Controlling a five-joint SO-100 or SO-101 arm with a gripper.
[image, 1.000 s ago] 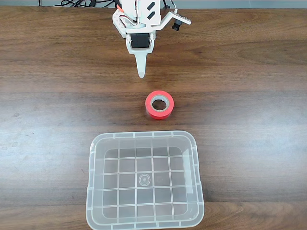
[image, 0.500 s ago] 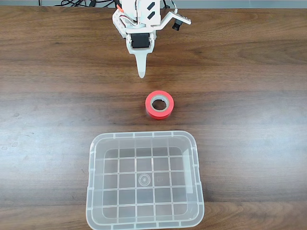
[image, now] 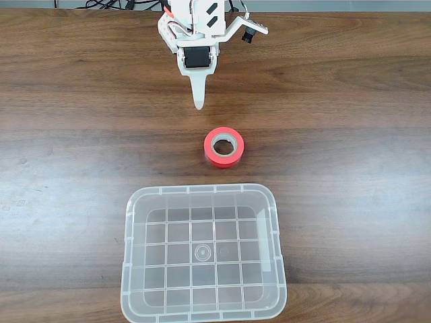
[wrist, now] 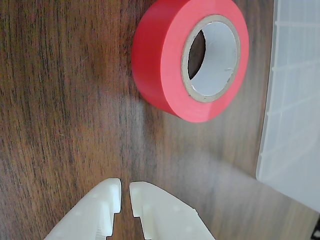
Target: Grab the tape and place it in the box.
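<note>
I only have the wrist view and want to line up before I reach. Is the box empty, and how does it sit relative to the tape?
Observer: In the fixed view the box is empty; its grid bottom shows bare. It lies below the tape in that picture, apart from it.
Operator: And where is my pincer against the tape?
Observer: In the fixed view the pincer sits above the tape, a little to its left, with bare table between them.
Operator: Anything else on the table I could hit?
Observer: Cables lie along the top edge behind the arm, far from the tape.
</note>
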